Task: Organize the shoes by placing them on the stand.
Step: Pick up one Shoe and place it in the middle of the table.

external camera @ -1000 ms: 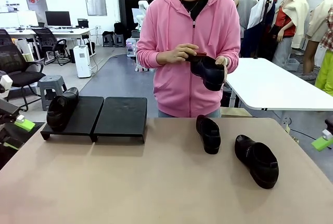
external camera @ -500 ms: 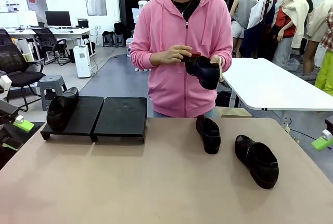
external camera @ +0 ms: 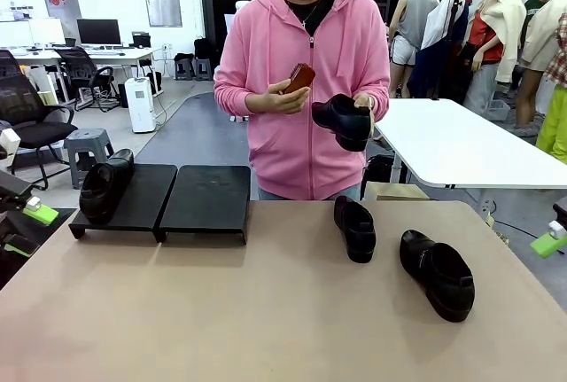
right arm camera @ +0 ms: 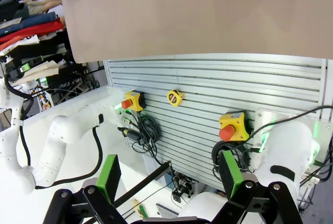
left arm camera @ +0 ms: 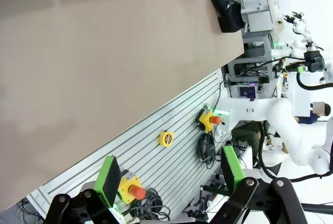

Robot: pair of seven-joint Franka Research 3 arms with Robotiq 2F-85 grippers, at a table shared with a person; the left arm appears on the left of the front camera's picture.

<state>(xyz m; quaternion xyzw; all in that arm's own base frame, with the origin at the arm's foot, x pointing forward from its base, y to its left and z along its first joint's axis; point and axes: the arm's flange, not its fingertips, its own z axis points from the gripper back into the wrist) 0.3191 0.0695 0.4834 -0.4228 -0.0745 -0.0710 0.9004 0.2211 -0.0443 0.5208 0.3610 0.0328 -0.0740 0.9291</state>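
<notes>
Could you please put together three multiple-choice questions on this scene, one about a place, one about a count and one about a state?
1. Where on the stand does the placed shoe sit?
A) on the left platform
B) on the right platform
C) across both platforms

2. How many shoes lie directly on the table?
A) one
B) two
C) three

3. How do the left gripper and the right gripper stand?
A) both open and empty
B) left shut on a shoe
C) right shut on a shoe

Answers:
1 A: it rests on the platform at the picture's left.
2 B: two loafers lie right of the stand.
3 A: each pair of fingers stands apart with nothing between.
</notes>
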